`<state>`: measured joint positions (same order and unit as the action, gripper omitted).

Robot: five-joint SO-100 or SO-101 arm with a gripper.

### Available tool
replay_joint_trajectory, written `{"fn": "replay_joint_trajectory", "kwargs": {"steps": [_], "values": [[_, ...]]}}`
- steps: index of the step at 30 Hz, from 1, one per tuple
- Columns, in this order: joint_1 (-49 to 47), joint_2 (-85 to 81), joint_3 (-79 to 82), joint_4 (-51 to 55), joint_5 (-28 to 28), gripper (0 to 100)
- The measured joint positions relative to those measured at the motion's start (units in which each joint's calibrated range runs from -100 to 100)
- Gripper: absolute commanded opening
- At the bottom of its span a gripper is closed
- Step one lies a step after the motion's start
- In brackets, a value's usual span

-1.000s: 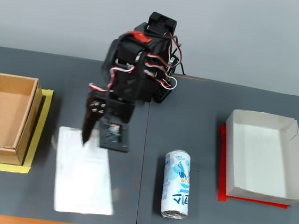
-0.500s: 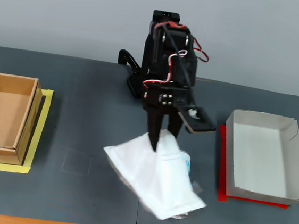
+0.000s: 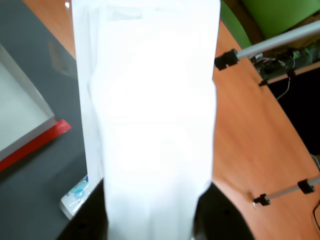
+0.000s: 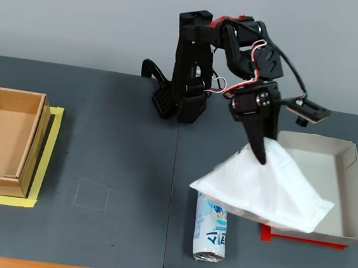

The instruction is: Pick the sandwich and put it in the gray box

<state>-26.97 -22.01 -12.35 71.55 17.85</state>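
Above the dark mat, between the drink can and the tray, the flat white rectangular plastic sandwich packet (image 4: 263, 189) hangs in the air, gripped at its short upper edge. Its lower end tilts down toward the right in the fixed view, overlapping the near-left wall of the shallow pale gray cardboard box (image 4: 346, 190).

Black two-finger gripper (image 4: 258, 152): pressed together on the middle of the packet's top edge; in the wrist view the packet (image 3: 150, 125) fills the middle of the frame, running away from the dark fingers at the bottom edge.

Handling judgement: the packet looks light and half-stiff. It bends where it is pinched at one short edge, with only slight creasing. The film is glossy, so probably slippery; a pinch at the short edge seems the right hold. Swinging is a risk during travel.

Surroundings: blue-and-white drink can (image 4: 211, 229) lies on the mat below the packet's left edge. Red sheet (image 4: 271, 235) shows under the gray box. Brown cardboard box (image 4: 5, 141) on yellow sheet sits well apart at the left.
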Motion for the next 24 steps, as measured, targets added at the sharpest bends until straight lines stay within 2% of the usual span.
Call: {"fn": "replay_joint_trajectory", "kwargs": {"steps": [13, 18, 24], "values": [[-16.2, 0.0, 0.3, 0.0, 0.0, 4], [-19.9, 3.6, 0.6, 0.0, -3.2, 4], [-24.1, 9.0, 0.6, 0.0, -3.7, 4]]}}
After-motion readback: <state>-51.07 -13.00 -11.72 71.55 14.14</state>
